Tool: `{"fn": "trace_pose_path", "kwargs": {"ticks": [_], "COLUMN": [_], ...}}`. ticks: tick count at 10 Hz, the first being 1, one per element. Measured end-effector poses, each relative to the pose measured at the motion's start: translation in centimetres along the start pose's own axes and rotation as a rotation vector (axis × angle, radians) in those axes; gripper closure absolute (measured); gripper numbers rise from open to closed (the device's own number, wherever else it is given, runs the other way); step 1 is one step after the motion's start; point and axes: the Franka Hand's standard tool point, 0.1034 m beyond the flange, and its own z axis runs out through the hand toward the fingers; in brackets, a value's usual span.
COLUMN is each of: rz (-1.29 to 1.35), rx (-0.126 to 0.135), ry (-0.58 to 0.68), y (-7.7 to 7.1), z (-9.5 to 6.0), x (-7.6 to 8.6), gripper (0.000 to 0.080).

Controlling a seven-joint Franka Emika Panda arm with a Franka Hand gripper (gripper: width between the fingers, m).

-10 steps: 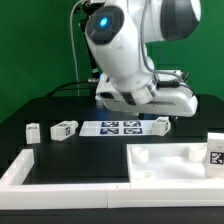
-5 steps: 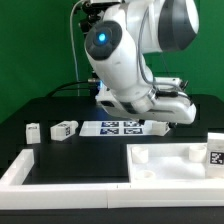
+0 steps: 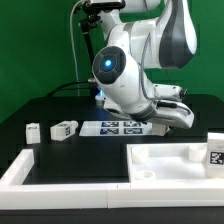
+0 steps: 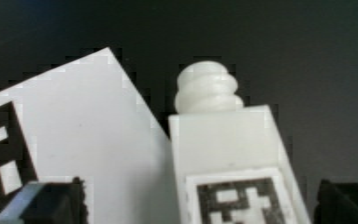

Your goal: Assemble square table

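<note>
In the wrist view a white leg [image 4: 229, 140] with a rounded screw tip and a black-and-white tag lies on the black table. It sits between my two dark fingertips [image 4: 51, 205], with gaps on both sides. My gripper [image 4: 197, 205] is open and holds nothing. In the exterior view the gripper [image 3: 170, 117] hangs low by the right end of the marker board [image 3: 118, 127], its jaws hidden behind the arm. The white square top [image 3: 150, 160] lies at the front right. Two more legs [image 3: 33, 131] [image 3: 64, 128] lie at the exterior view's left.
The marker board [image 4: 69, 130] lies right beside the leg under the gripper. White border rails [image 3: 22, 170] run along the front left. A tagged white piece [image 3: 214, 150] stands at the square top's right edge. A green wall backs the black table.
The arm has turned and come down toward the right end of the marker board. The gripper has stayed open.
</note>
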Motion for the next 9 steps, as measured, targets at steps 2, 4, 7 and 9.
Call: {"fn": "trace_pose_path", "kwargs": {"ticks": [2, 4, 7, 9], "rz": [0.000, 0.000, 0.000, -0.003], "rx": [0.000, 0.000, 0.000, -0.021], "ry": [0.000, 0.000, 0.000, 0.005], "y": [0.01, 0.01, 0.01, 0.19], "z": [0.01, 0.01, 0.01, -0.61], "x": [0.00, 0.00, 0.00, 0.07], "gripper": [0.0421, 0.0519, 0.0518, 0.0518]}}
